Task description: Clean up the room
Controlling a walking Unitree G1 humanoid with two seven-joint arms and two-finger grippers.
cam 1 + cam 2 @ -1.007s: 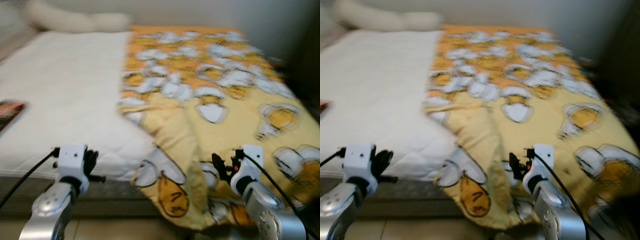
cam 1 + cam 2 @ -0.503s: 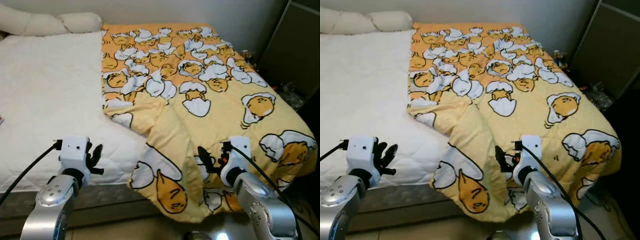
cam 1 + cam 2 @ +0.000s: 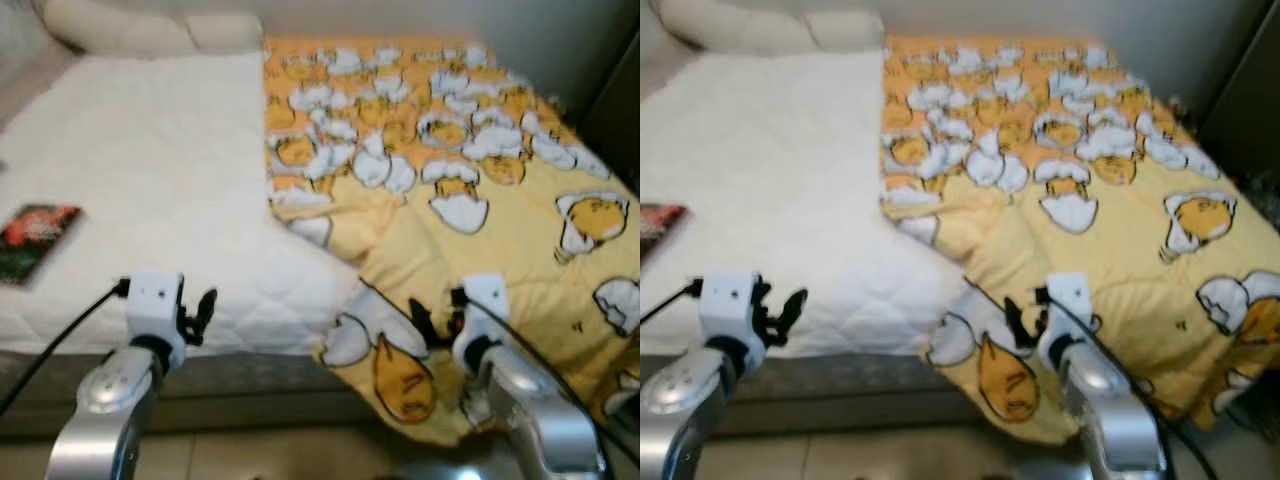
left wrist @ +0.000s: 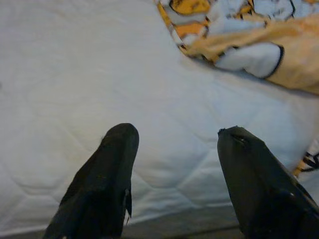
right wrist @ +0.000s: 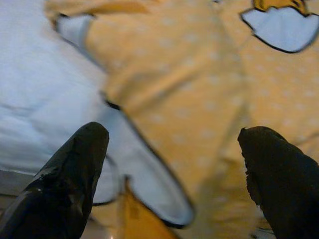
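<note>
Your right gripper (image 3: 432, 325), jaws wide and empty, hangs just before the folded corner of the yellow blanket (image 3: 470, 230) drooping over the bed's (image 3: 150, 190) foot edge, so it is nearer than the left gripper (image 3: 200, 315), jaws also apart.

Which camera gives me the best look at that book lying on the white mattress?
Left eye view: the book lies mostly in view on the white mattress, on the robot's left, with its dark red cover visible. In the right eye view it is cut off at the frame edge.

Left end effector (image 4: 174, 144) fingers spread over white mattress (image 4: 75, 74), yellow blanket (image 4: 279, 55) beyond.
</note>
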